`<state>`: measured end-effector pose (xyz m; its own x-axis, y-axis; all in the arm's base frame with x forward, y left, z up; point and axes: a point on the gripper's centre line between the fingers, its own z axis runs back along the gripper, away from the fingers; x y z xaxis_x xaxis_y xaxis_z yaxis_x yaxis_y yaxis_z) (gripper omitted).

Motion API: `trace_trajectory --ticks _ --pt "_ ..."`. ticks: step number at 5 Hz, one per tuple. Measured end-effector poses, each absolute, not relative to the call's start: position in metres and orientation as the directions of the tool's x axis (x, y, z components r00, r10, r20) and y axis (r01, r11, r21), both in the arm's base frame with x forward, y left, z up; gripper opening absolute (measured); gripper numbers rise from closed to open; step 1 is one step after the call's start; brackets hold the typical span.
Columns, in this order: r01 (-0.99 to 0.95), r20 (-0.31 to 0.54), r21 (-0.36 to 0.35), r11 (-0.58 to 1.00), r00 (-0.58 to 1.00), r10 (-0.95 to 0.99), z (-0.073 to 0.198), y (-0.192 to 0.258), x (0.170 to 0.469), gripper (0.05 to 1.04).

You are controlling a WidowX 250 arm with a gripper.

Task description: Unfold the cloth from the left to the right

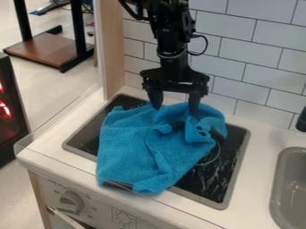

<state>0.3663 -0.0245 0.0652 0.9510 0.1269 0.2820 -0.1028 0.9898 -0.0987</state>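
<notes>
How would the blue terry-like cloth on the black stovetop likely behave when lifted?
The blue terry-like cloth is probably floppy, given its soft, irregular folds. Its nubby surface suggests little slipping. The part spread over the black stovetop would likely sag and trail.

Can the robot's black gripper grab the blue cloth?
Probably yes: the black gripper is right at the blue cloth's far side, its fingers apart, and nothing seems in the way.
</notes>
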Motion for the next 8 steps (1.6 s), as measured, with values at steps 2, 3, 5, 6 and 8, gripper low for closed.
trace_trajectory --ticks 2,3,5,6,8 --pt "-0.106 0.238 -0.083 0.991 0.963 0.123 0.051 -0.021 0.360 0.999" --pt "-0.110 0.233 -0.044 0.993 0.965 0.118 0.050 -0.015 0.358 0.999" --pt "-0.156 0.247 0.054 0.986 0.959 0.138 0.042 0.000 0.358 0.999" --pt "-0.147 0.211 0.107 0.983 0.970 0.122 0.028 0.006 0.355 0.999" --pt "-0.065 0.188 0.112 0.992 0.981 0.043 0.020 -0.011 0.356 0.999"
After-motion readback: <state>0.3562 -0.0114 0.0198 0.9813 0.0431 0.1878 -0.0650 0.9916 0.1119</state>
